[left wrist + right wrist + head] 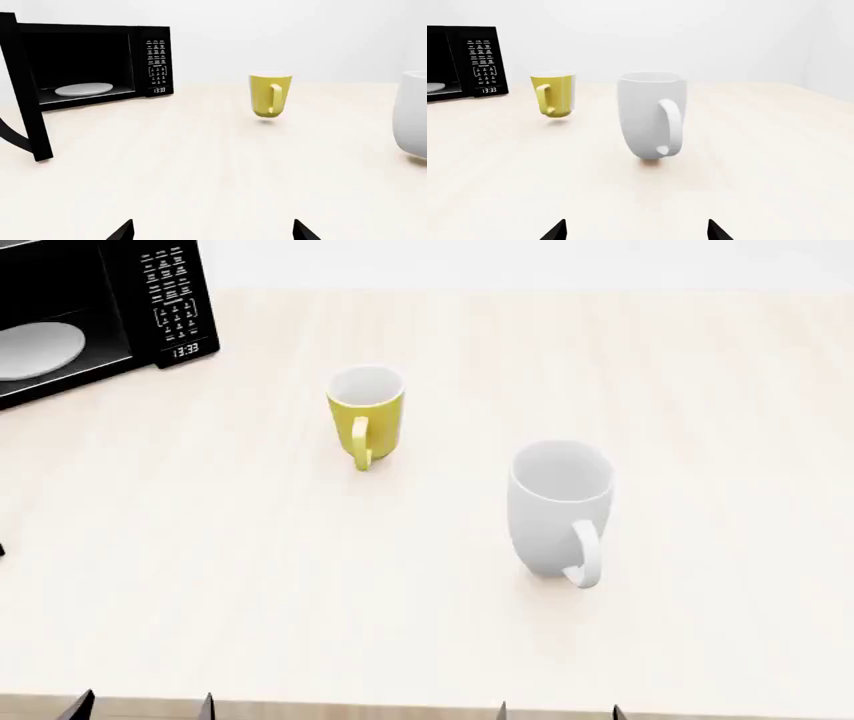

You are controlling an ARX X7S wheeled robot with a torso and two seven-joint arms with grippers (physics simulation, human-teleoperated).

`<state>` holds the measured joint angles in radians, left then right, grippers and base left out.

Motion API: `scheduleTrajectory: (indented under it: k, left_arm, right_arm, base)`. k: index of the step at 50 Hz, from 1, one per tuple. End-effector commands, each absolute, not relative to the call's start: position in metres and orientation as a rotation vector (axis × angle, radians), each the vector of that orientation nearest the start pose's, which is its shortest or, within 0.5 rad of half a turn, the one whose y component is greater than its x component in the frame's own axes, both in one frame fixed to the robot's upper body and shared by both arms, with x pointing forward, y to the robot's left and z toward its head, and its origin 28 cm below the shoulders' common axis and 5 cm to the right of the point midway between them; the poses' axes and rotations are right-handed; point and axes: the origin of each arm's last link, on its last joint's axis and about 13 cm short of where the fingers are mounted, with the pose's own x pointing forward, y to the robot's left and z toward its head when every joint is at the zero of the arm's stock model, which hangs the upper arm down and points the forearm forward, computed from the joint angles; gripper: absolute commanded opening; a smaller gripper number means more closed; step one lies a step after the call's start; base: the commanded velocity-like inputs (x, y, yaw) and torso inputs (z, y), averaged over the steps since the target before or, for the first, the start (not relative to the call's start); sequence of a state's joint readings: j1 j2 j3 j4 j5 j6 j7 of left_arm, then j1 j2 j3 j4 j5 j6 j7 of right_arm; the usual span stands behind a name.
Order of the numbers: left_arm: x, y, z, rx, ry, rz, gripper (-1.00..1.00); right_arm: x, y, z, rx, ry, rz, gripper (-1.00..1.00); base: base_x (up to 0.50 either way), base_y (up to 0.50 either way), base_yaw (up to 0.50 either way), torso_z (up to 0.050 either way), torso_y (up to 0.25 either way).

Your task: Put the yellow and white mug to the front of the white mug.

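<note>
surface: a pale, cream wood-grain table [267, 590], its near edge showing as a darker strip at the bottom of the head view
yellow and white mug [364, 426]: stands upright on the table, handle turned toward the near edge
white mug [559, 508]: stands upright nearer the table's front edge and to the right of the yellow one, well apart from it, handle toward the near edge
microwave [94, 310]: black, sits on the far left of the table, door open, a white plate [34, 348] inside
</note>
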<state>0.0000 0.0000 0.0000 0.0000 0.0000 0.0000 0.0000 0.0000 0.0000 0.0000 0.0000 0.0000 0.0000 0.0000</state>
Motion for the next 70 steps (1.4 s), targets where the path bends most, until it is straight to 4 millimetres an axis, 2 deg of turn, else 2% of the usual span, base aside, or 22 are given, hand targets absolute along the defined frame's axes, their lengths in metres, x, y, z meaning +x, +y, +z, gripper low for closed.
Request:
scheduleTrajectory:
  k: [1,4,21,24,30,44,53,55,70]
  left_arm:
    - [0.211,0.206,0.012,0.006,-0.008,0.002,1.00]
    - [0.210,0.206,0.012,0.013,-0.011,0.009,1.00]
    - [0.208,0.205,0.015,0.034,-0.024,-0.014,1.00]
    - [0.210,0.208,0.016,0.038,-0.026,-0.004,1.00]
    - [0.214,0.215,0.017,0.052,-0.028,0.034,1.00]
    - [0.217,0.221,0.015,0.070,-0.029,0.077,1.00]
    - [0.218,0.225,0.017,0.082,-0.036,0.097,1.00]
    - [0.217,0.223,0.017,0.081,-0.034,0.087,1.00]
    - [0.218,0.224,0.015,0.074,-0.027,0.086,1.00]
  right_arm:
    - [0.211,-0.097,0.011,-0.043,0.011,-0.041,1.00]
    - [0.210,-0.096,0.012,0.016,0.008,-0.009,1.00]
    - [0.207,-0.094,0.020,-0.015,0.013,-0.019,1.00]
    - [0.205,-0.114,0.026,-0.021,0.013,-0.097,1.00]
    - [0.197,-0.137,0.027,-0.068,0.028,-0.159,1.00]
    - [0.183,-0.158,0.037,-0.078,0.022,-0.251,1.00]
    - [0.175,-0.173,0.040,-0.041,-0.053,-0.407,1.00]
    - [0.175,-0.172,0.042,0.014,-0.079,-0.392,1.00]
    - [0.175,-0.163,0.047,0.014,-0.119,-0.328,1.00]
  base:
    - [0.00,0.00,0.00,0.000,0.000]
    - [0.00,0.00,0.00,0.000,0.000]
    - [0.00,0.00,0.00,0.000,0.000]
    - [0.00,0.00,0.00,0.000,0.000]
    - [0.00,0.00,0.00,0.000,0.000]
    - [0.00,0.00,0.00,0.000,0.000]
    - [0.10,-0.05,0.00,0.000,0.000]
    - [0.46,-0.22,0.00,0.000,0.000]
    - [0.46,-0.22,0.00,0.000,0.000]
